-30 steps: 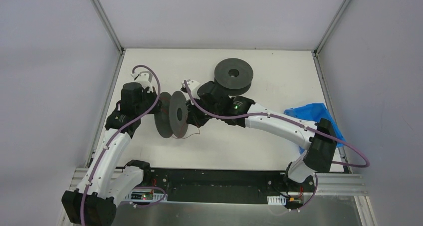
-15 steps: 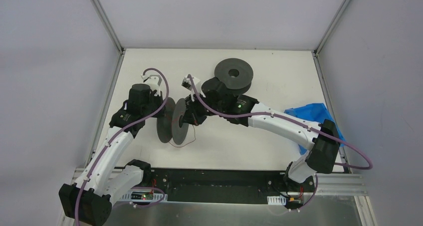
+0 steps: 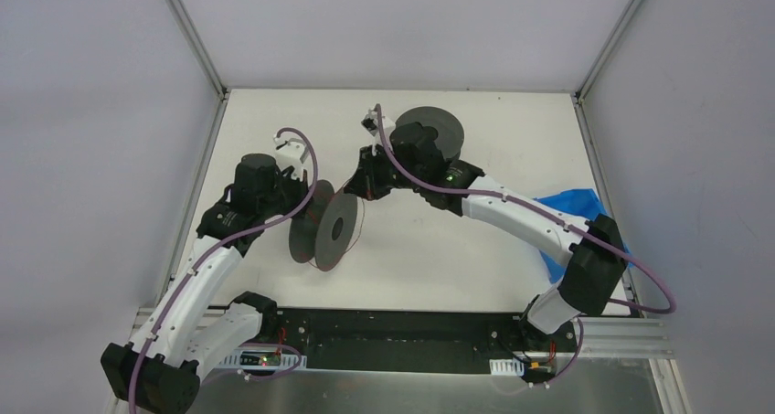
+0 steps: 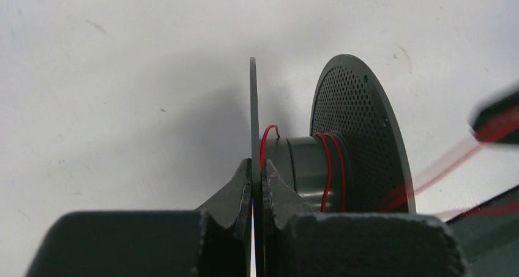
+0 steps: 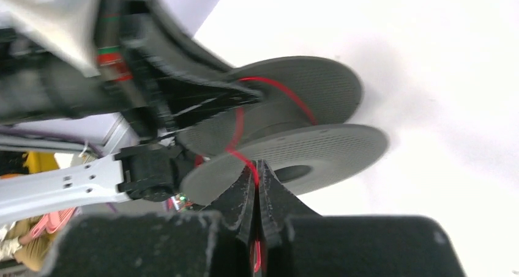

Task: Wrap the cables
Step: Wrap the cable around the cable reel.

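A dark grey spool (image 3: 322, 228) is held up on edge above the table's left middle. My left gripper (image 3: 294, 206) is shut on its thin flange (image 4: 252, 115), seen edge-on between the fingers in the left wrist view. A thin red cable (image 4: 331, 167) makes a few turns round the spool's core. My right gripper (image 3: 364, 184) sits behind and right of the spool, shut on the red cable (image 5: 245, 159), which runs taut from its fingertips (image 5: 257, 170) over the flange (image 5: 306, 148) to the core. In the top view the cable (image 3: 360, 215) is a faint line.
A second dark grey spool (image 3: 429, 135) lies flat at the back, behind the right arm. A blue bag (image 3: 574, 211) lies at the table's right edge. Side walls close in the table on the left and right.
My right gripper has moved back and up, away from the spool, drawing the cable taut. A loose loop still hangs below and right of the spool. The left gripper and spool shifted slightly right.
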